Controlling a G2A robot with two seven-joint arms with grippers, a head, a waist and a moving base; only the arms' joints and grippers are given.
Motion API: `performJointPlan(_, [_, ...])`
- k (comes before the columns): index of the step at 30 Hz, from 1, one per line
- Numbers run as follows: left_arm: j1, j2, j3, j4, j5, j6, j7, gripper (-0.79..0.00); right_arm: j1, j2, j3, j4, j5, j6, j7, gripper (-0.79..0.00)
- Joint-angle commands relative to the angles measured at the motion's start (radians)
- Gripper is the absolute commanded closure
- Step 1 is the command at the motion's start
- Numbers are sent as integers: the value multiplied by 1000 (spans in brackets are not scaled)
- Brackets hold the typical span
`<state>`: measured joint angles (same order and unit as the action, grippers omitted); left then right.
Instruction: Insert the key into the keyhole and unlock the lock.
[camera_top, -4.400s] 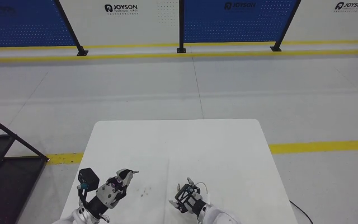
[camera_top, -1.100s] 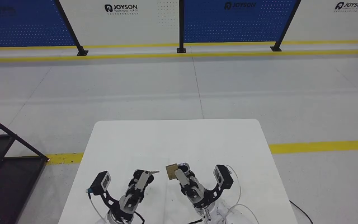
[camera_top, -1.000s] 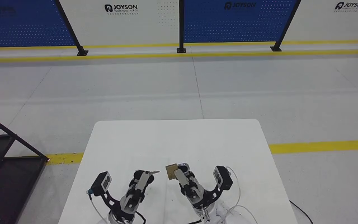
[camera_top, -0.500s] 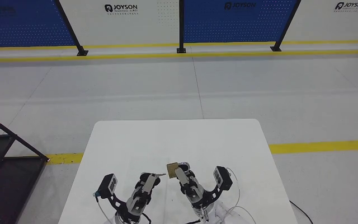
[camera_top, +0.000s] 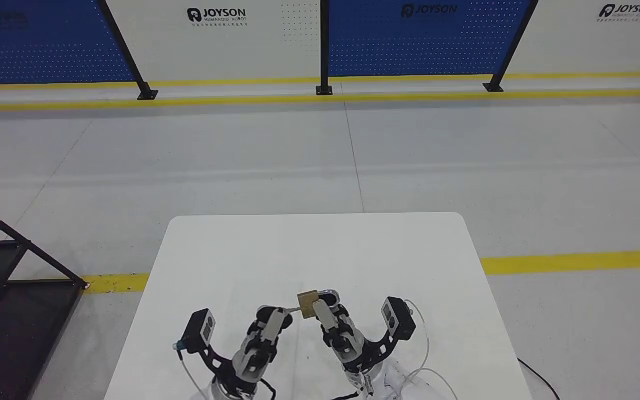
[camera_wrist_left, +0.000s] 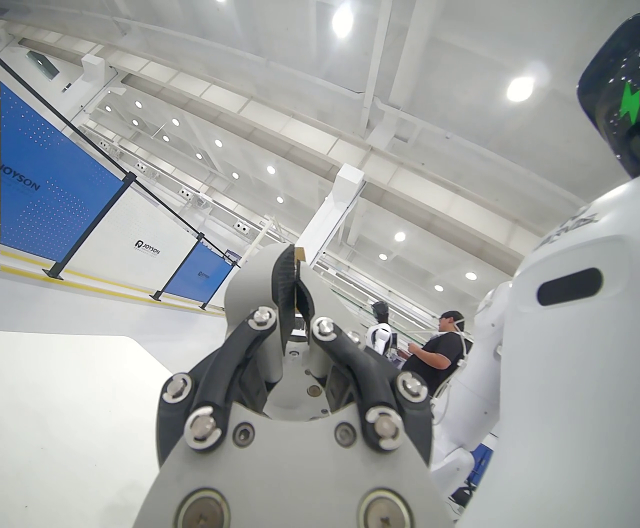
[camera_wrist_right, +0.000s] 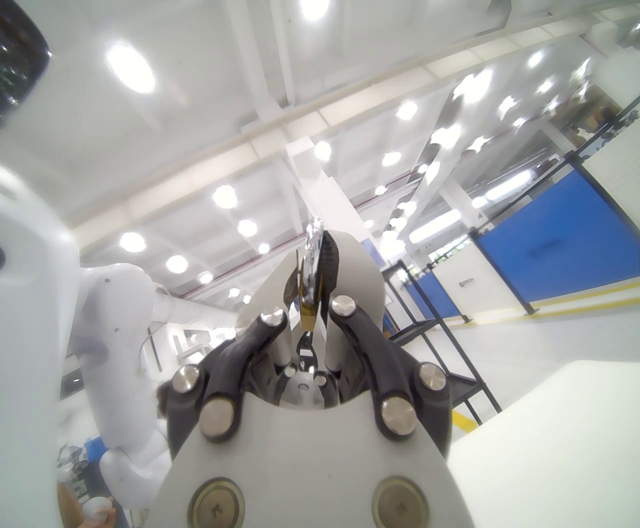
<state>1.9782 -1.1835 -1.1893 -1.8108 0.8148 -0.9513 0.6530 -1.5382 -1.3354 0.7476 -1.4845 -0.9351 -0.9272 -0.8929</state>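
Over the white table (camera_top: 400, 250), my right gripper (camera_top: 323, 309) is shut on a small brass padlock (camera_top: 308, 301) and holds it raised. In the right wrist view the padlock (camera_wrist_right: 310, 272) sits edge-on between the pads of the right gripper (camera_wrist_right: 314, 260), its shiny shackle sticking out past the fingertips. My left gripper (camera_top: 271, 320) is shut on the key (camera_top: 288, 313), whose tip points at the padlock and reaches right up to its side. In the left wrist view the left gripper (camera_wrist_left: 292, 272) pinches a thin blade between its black pads. Whether the key is inside the keyhole is hidden.
Both arms hang close together above the table's front middle. A black metal rack (camera_top: 25, 265) stands off the table's left edge. Blue and white barrier panels (camera_top: 420, 35) line the far side of the floor.
The left gripper has carried the key to the right, closing the gap to the padlock. The right gripper and padlock have stayed almost still over the last second.
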Motion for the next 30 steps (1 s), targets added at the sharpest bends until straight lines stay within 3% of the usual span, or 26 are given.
performJointPlan(1, [0,-2,0,-2,7,6,8,0,0,0,0,0,0,0,0,0])
performJointPlan(9, [5,-7,2,-7,39,17,35,0,0,0,0,0,0,0,0,0])
performJointPlan(21, [7,-12,11,-14,85,45,51,0,-17,0,16,-41,56,14,105,0])
performJointPlan(22, [8,-12,12,-15,87,47,53,-58,-18,0,18,-42,58,12,110,0])
performJointPlan(23, [8,-13,12,-15,90,48,53,-191,-18,0,19,-43,60,11,114,0])
performJointPlan(24, [8,-13,12,-16,94,48,53,-246,-19,0,21,-45,62,11,117,0])
performJointPlan(30, [14,-12,8,-18,105,50,60,-348,-27,0,33,-51,69,4,132,0])
